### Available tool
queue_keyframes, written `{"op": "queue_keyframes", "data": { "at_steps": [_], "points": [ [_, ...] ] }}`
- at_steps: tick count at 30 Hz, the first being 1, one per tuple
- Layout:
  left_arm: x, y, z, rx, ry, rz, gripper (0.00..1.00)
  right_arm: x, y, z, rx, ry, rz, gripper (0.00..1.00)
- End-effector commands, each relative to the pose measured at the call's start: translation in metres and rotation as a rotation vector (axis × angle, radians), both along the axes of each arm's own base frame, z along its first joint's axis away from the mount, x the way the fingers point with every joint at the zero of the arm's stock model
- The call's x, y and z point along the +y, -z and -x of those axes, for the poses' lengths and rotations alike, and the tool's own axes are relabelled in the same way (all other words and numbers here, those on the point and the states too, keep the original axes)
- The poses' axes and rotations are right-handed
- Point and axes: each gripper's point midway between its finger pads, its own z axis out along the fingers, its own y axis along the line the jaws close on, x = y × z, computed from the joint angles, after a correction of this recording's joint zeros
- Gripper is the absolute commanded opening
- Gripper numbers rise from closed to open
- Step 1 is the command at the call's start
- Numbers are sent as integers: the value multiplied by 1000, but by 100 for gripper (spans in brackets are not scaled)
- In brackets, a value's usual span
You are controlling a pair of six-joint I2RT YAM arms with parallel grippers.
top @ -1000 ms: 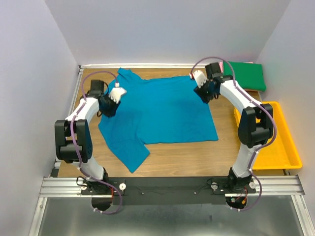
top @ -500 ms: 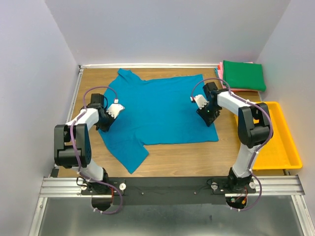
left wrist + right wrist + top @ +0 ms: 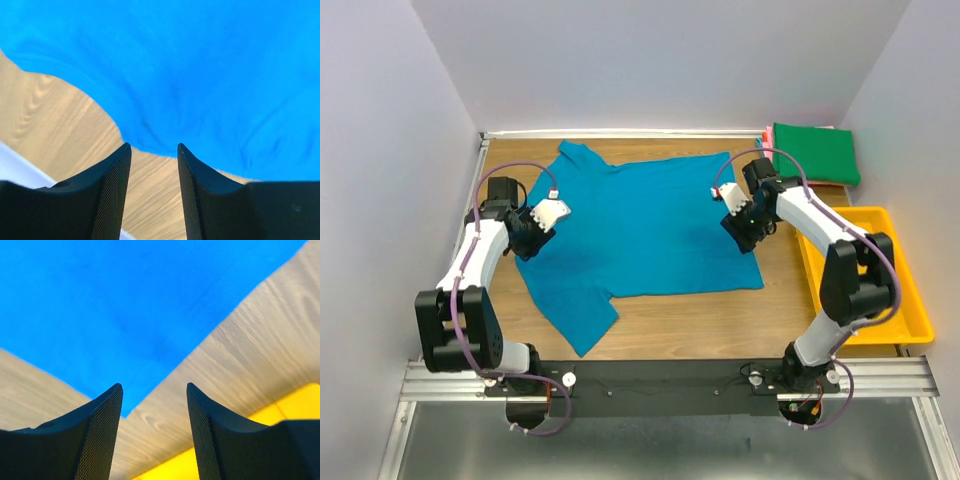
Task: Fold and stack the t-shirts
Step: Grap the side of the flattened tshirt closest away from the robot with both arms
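Your 2 arms bracket the teal-blue t-shirt [image 3: 650, 225], which lies spread flat on the table [image 3: 720, 320], hem toward the right and 1 sleeve trailing near-left. The left gripper [image 3: 552, 213] hangs over the shirt's left edge and the right gripper [image 3: 730, 200] over the hem side, probably so each can take an edge for a fold. Both pincers are released, fingers apart with nothing between them. The cloth looks smooth, with faint creases by the left edge. A folded dark green t-shirt [image 3: 815, 153] sits far right on pink t-shirts [image 3: 767, 140], behind the yellow tray [image 3: 910, 310].
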Motion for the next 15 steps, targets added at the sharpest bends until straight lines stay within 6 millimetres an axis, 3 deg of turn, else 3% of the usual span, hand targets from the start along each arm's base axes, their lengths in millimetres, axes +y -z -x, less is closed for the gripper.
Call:
{"op": "queue_keyframes", "data": {
  "at_steps": [1,7,15],
  "points": [
    [-8,18,49,133,138,10,50,-3,-3,32,43,-100,19,61],
    [-7,42,84,228,204,-40,50,-7,15,48,44,-166,78,61],
    [0,55,102,283,242,-122,50,-11,41,63,46,-246,154,58]
  ]
}}
